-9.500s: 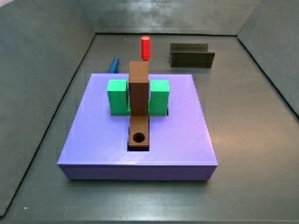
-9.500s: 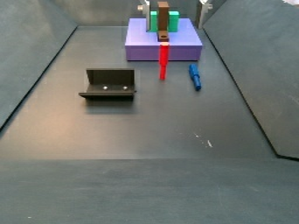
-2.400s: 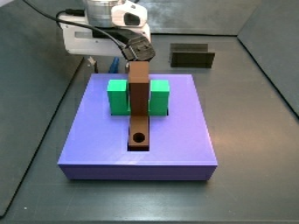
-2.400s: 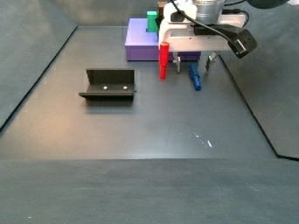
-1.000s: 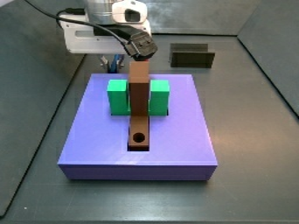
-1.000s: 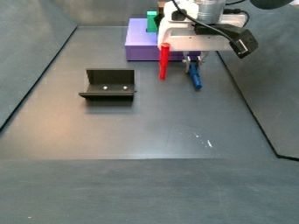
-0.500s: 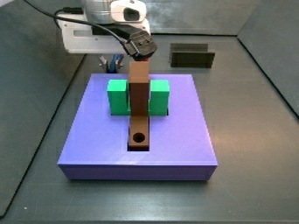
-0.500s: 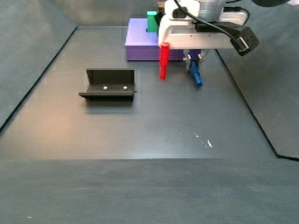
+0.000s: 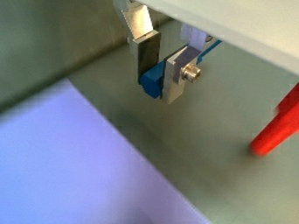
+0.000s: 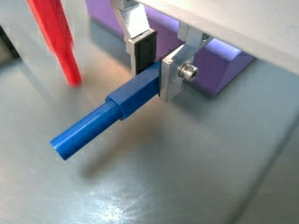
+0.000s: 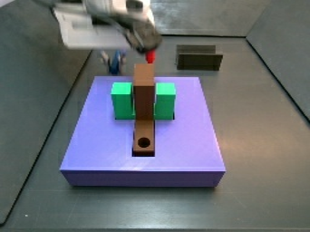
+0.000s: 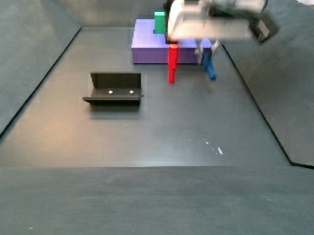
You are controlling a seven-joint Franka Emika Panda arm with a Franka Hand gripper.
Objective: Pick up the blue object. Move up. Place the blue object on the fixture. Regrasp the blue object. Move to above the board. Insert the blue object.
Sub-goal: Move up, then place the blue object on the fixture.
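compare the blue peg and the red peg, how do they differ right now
The blue peg is blue and clamped at one end between the gripper fingers, lifted off the floor and lying roughly level. The red peg is red, free of the gripper, and stands upright on the floor beside the lavender board. The blue peg is stepped, thicker near the fingers; the red one looks stepped too. Both are slim, similar-sized pegs.

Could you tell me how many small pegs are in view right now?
2. The blue object is clamped between the fingers of the gripper beside the board; the red peg stands upright on the floor just beside it.
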